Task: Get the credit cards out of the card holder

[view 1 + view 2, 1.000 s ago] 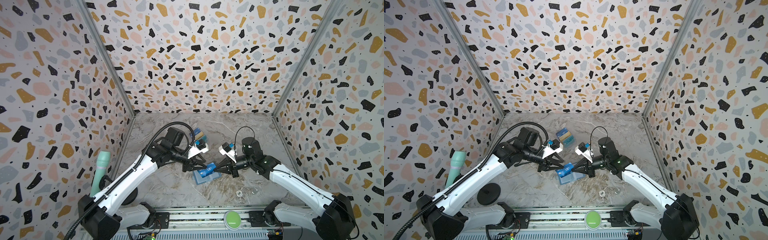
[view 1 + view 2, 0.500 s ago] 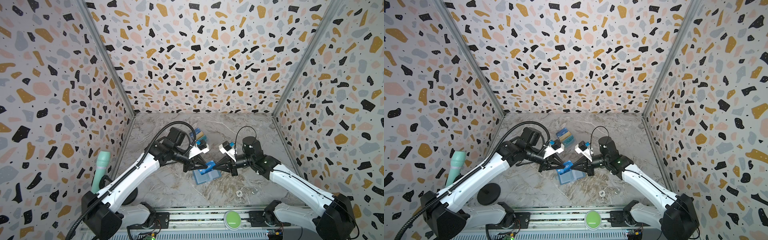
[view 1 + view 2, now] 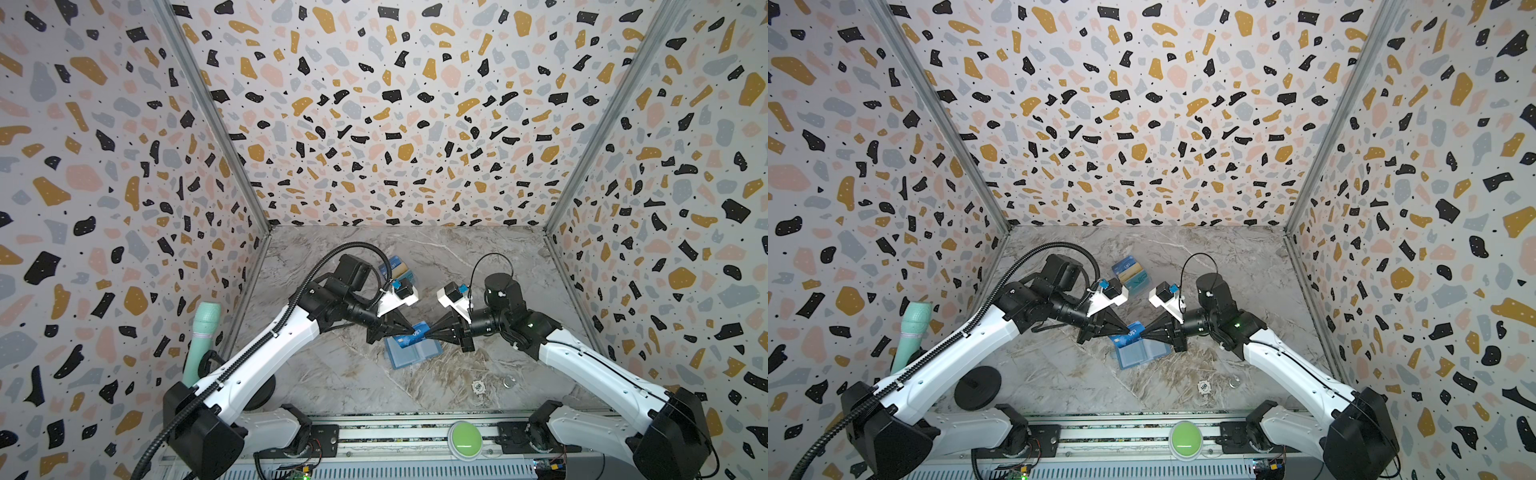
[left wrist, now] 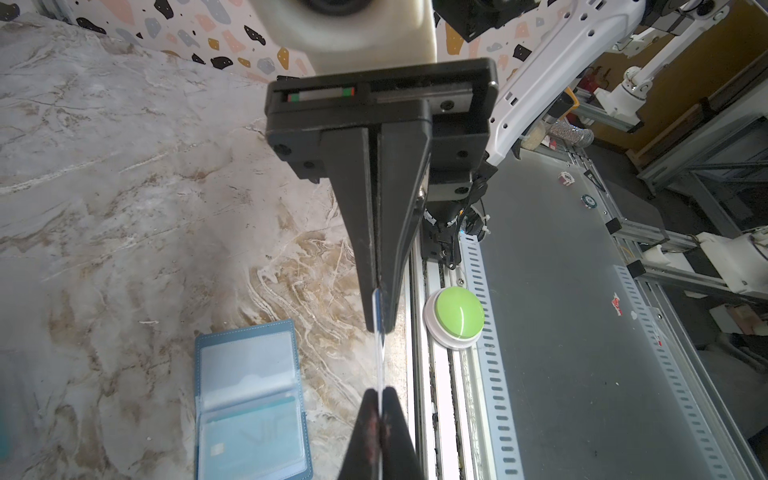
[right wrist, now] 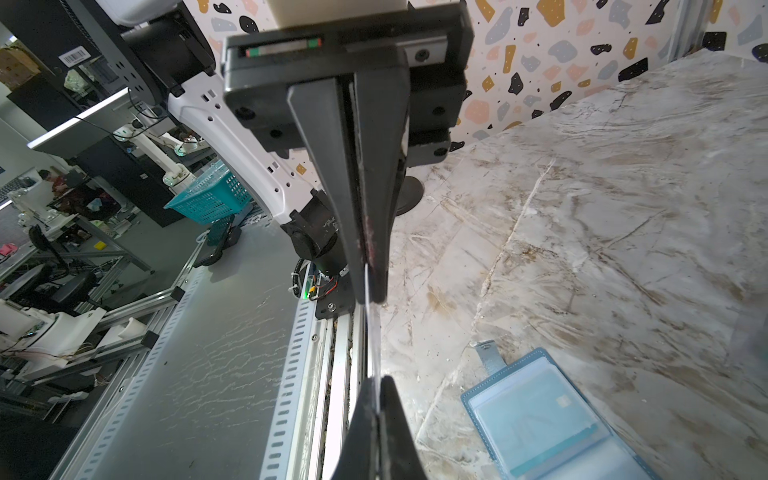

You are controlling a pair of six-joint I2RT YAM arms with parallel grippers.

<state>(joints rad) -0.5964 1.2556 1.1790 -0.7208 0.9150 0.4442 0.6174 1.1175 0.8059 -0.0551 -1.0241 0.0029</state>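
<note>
**A:** The tools first. What are they doing?

**B:** The left gripper [image 3: 409, 331] and right gripper [image 3: 428, 332] meet tip to tip over the middle of the scene. Each is pinched tight on an opposite end of the dark blue card [image 3: 415, 336]. Both wrist views show the card edge-on, bridging the two closed pairs of fingers, clear of the surface below.

**A:** Why two grips on one card?

**B:** I'd judge it a hand-over. A thin card passes more easily by its ends in the air than it lifts off a flat top. Neither side has let go.

**A:** And underneath?

**B:** The marble table [image 3: 332, 374] carries the card holder [image 3: 411, 353], lying open and flat just below the held card, with its sleeve pages facing up. A teal card [image 4: 253, 440] sits inside one clear sleeve, so the job isn't finished.

**A:** Anything smaller?

**B:** Three more cards [image 3: 1129, 272] are fanned together farther back, just beyond the left wrist. I cannot tell whether they rest on a stand. Near right, a poker chip [image 3: 478, 387] lies well apart from the holder.
</note>
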